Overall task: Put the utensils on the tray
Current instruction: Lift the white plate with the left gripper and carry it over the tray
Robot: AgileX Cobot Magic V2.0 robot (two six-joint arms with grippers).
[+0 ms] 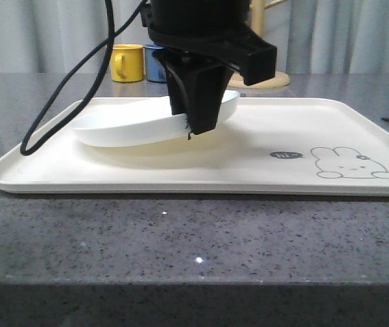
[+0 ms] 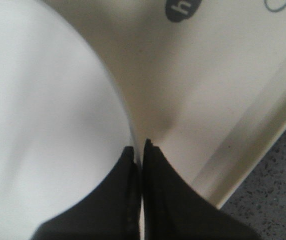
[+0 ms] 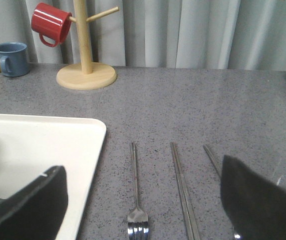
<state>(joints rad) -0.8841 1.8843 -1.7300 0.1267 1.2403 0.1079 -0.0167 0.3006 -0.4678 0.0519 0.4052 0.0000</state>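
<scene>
Left gripper w/ fingers clamped on the rim of the round shallow white plate; plate tilted, its 3 o'clock side raised, 9 o'clock side low over the large cream rectangular tray w/ grey rabbit drawing & dark "hi" bubble. Can't tell if the low edge touches the tray. A black cable loops down at 9 o'clock of the plate, onto the tray's left part.

Around: yellow mug & blue mug on the grey speckled bench at 12 o'clock beyond the tray; round wooden base of a mug stand behind the arm, red mug hung on its peg. Curtain behind.

Right gripper fingers wide apart, holding nothing, over the bench just off the tray's right rim. Between them: shiny metal four-tined fork, tines toward the camera, & pair of flat metal chopsticks, lying roughly parallel, apart from each other. Fork near the tray rim, not touching.

Room: tray's right half bare except the drawing; the near rim runs diagonally to the right of the fingers in the left wrist view. Bare bench in front of the tray toward 6 o'clock, & between the utensils and the mug stand.
</scene>
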